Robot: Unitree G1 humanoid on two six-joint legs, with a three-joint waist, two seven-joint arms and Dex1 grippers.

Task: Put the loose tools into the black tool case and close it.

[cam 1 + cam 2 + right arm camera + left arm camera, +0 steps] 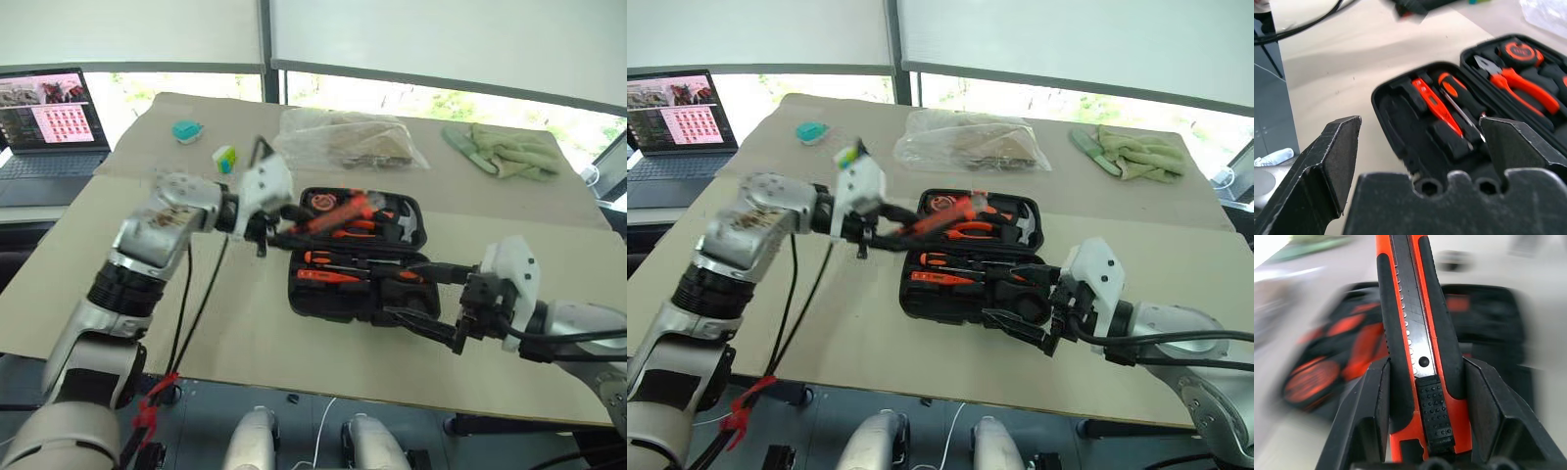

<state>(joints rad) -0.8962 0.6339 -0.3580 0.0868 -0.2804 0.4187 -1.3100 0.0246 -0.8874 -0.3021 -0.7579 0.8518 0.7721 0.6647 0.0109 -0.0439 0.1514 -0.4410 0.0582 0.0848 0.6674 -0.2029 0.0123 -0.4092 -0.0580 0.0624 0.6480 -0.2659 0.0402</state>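
Case (355, 284) count is one: you see it lying open near the table's (245, 343) middle, with two screwdrivers (1449, 105) in its near half, pliers (1520, 85) in the far half. Your left gripper (1425, 406) clamps the single utility knife (1418, 333) above the case's left end. Your right gripper (1420, 156) gapes wide, empty, beside the case's right end. Other recesses are hard to make out.

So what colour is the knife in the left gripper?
Orange and black, with a silver segmented blade: the utility knife in the left gripper, clearest in the left wrist view.
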